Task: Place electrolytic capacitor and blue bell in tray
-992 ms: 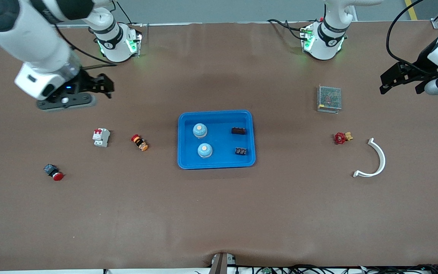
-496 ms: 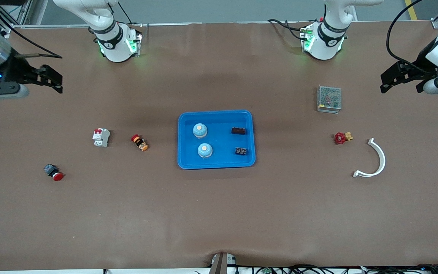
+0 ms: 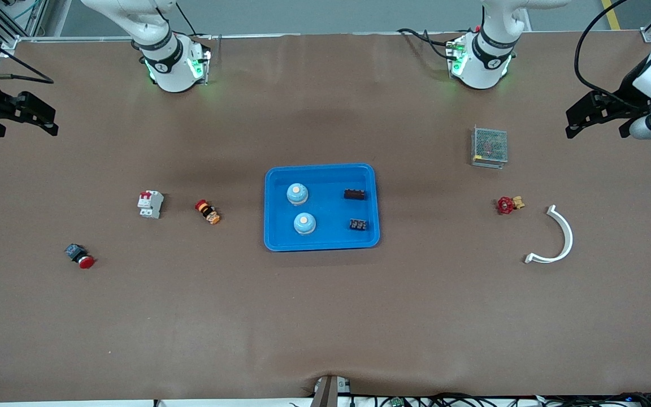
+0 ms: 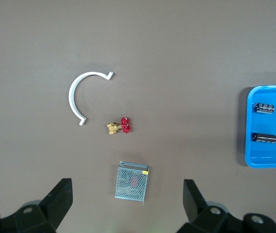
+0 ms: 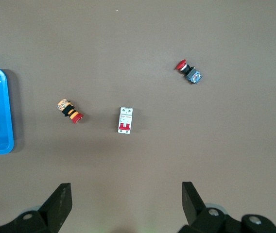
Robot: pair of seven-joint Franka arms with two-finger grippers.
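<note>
Both arms wait at the table's ends, claws spread wide and holding nothing.
Front view: blue tray (image 3: pixel 321 243) mid-table holds two blue bells (image 3: pixel 297 194) and two black components (image 3: pixel 355 194); left gripper (image 3: pixel 595 120), right gripper (image 3: pixel 25 116); left wrist view: mesh box (image 4: pixel 132 183); right wrist view: circuit breaker (image 5: pixel 125 120).

From my seat, both claws hang high with fingers spread wide: the left claw (image 3: pixel 595 116) over the surface's (image 3: pixel 325 316) left-arm end, the right claw (image 3: pixel 23 116) over the right-arm end. The tray (image 3: pixel 321 244) sits mid-surface, holding two blue bells (image 3: pixel 298 194) and two dark capacitors (image 3: pixel 355 194). Toward the right arm lie a breaker (image 3: pixel 150 204), a striped button (image 3: pixel 207 211) and a red pushbutton (image 3: pixel 79 255). Toward the left arm lie a mesh box (image 3: pixel 489 146), a red valve (image 3: pixel 508 204) and a white arc (image 3: pixel 557 237). The whole strip nearest the front camera lies open.
</note>
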